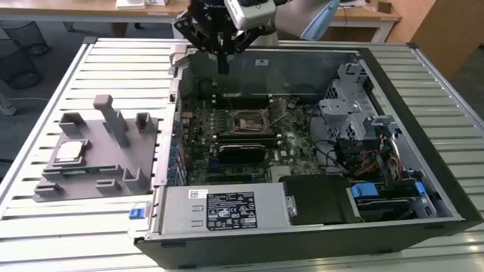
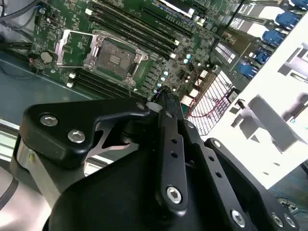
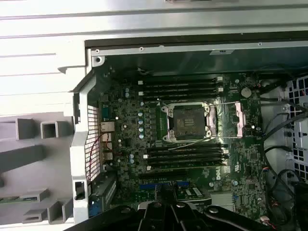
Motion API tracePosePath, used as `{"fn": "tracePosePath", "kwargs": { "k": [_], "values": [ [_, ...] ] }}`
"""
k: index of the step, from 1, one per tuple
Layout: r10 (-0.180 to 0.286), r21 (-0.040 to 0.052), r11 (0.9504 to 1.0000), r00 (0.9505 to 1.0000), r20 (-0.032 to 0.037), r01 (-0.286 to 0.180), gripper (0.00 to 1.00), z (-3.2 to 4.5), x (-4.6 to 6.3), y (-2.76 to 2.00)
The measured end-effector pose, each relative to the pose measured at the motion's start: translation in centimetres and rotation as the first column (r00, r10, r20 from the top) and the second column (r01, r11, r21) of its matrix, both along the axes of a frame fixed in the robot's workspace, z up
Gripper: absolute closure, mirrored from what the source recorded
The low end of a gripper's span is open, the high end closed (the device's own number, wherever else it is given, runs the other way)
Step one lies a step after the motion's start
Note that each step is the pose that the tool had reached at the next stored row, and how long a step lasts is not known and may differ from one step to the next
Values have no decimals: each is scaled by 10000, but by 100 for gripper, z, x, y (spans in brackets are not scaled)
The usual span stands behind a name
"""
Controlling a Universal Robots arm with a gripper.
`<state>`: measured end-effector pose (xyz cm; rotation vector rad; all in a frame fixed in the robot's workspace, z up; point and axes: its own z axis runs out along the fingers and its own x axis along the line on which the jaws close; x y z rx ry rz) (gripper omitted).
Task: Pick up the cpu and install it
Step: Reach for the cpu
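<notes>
The cpu (image 1: 69, 150), a small silvery square chip with a pale rim, lies flat on the grey tray (image 1: 90, 187) at the exterior view's left, outside the computer case. My gripper (image 1: 223, 67) hangs high over the far edge of the open case, well away from the cpu. Its fingers (image 2: 166, 120) are shut together with nothing between them. Below it lies the motherboard's black cpu socket (image 1: 248, 122) (image 3: 185, 122) (image 2: 113, 57), uncovered, its metal load plate (image 3: 236, 120) swung open beside it.
The tray carries upright grey posts (image 1: 113, 122) and a narrow green memory stick (image 1: 85, 169). Inside the case are dark memory slots (image 3: 180, 89), a drive cage with cables (image 1: 355, 130) and a power supply (image 1: 223, 207). The case rests on a slatted white table (image 1: 45, 226).
</notes>
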<state>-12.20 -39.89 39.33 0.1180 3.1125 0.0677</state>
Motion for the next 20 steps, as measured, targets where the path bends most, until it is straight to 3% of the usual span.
{"fn": "tracePosePath", "kwargs": {
  "k": [6, 20],
  "values": [
    [-2, 0, 10000, 10000, 0, 2, 89, 0, -12, 0],
    [0, 0, 10000, 10000, 0, 0, 89, 0, -178, 0]
  ]
}}
